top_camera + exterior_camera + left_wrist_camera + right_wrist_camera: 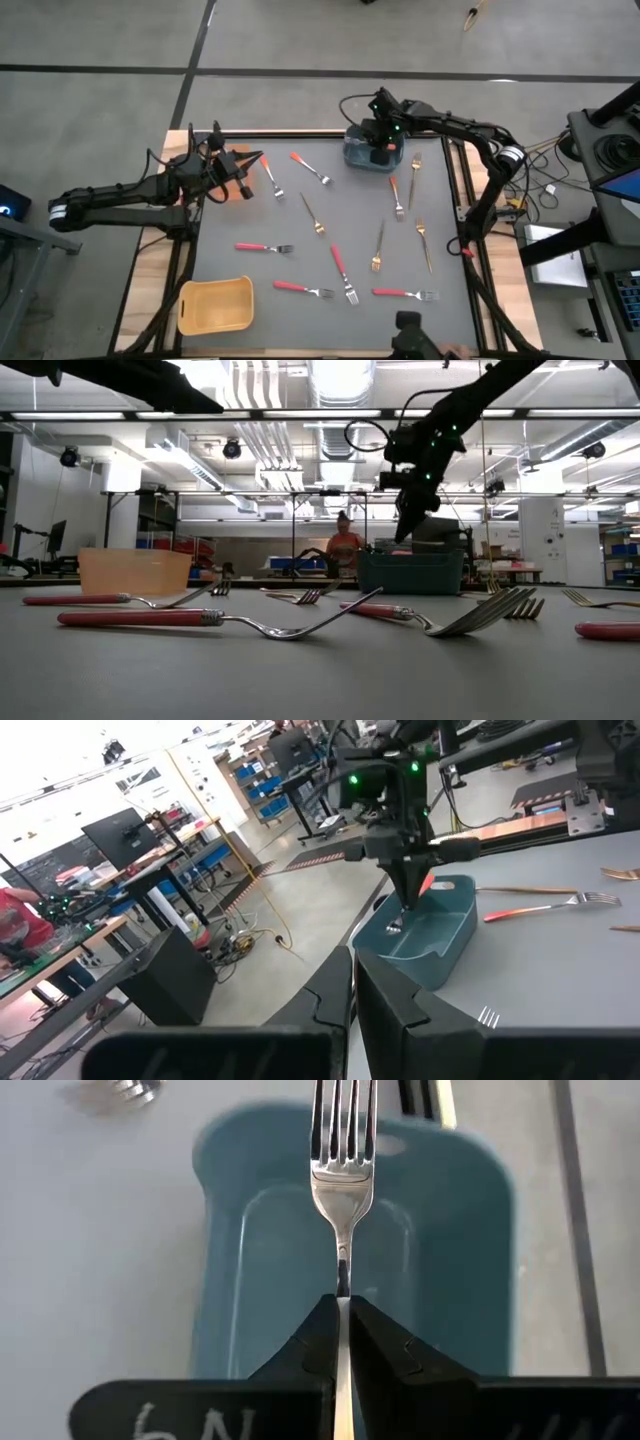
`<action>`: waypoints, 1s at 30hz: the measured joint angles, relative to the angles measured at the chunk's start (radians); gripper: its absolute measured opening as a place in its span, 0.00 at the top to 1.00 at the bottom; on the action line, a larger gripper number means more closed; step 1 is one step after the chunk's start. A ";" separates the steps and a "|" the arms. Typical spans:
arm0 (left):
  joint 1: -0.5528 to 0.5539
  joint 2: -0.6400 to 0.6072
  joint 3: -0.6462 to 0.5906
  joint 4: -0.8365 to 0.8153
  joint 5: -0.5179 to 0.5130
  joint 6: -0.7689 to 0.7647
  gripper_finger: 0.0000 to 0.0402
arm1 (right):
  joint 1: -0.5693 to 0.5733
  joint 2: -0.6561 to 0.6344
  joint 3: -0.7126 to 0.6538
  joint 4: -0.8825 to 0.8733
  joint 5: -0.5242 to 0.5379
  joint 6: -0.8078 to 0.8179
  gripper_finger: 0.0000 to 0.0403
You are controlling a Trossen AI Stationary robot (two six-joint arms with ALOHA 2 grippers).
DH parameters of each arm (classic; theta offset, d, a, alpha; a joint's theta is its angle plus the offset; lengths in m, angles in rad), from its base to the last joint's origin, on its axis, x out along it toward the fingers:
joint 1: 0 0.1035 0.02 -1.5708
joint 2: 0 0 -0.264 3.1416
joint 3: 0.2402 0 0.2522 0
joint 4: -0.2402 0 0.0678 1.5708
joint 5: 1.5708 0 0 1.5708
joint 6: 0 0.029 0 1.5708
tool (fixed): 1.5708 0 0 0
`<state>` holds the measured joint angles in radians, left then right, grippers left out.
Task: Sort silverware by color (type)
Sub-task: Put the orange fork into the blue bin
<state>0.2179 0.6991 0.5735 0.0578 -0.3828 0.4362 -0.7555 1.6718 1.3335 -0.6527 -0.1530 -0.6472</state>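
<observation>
My right gripper (383,140) hangs over the blue-grey bin (372,157) at the table's far side, shut on a silver fork (342,1180). The fork's tines point down into the bin (260,1260). My left gripper (352,990) is shut on nothing and stands level above the table's far left (258,162). The other forks lie flat on the grey mat: red-handled ones (262,247) (342,268), orange-handled ones (396,192) and thin gold ones (313,215) (378,245). My right gripper pinches the fork's handle, just behind the neck, between its two fingers. The fingers slant down from above and lie along the fork. The head sticks out past the fingertips over the bin's inside, lifted clear; the handle shows between the fingers.
A yellow bin (215,305) stands at the near left corner. An orange bin (238,192) shows partly under my left arm. More forks lie at the far left (270,175) (310,167) and along the near edge (300,289) (402,293). A person (344,545) stands far behind the table.
</observation>
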 joint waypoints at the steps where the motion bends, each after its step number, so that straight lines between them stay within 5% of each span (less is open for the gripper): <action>1: 0.000 0.000 0.000 0.000 0.000 0.000 1.00 | 0.000 0.000 -0.017 0.025 0.004 0.000 0.98; 30: 0.000 0.000 0.000 0.002 0.000 0.005 1.00 | -0.007 0.000 -0.196 0.226 0.083 0.019 0.98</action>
<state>0.2180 0.6991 0.5735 0.0597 -0.3828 0.4410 -0.7628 1.6718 1.1380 -0.4263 -0.0696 -0.6285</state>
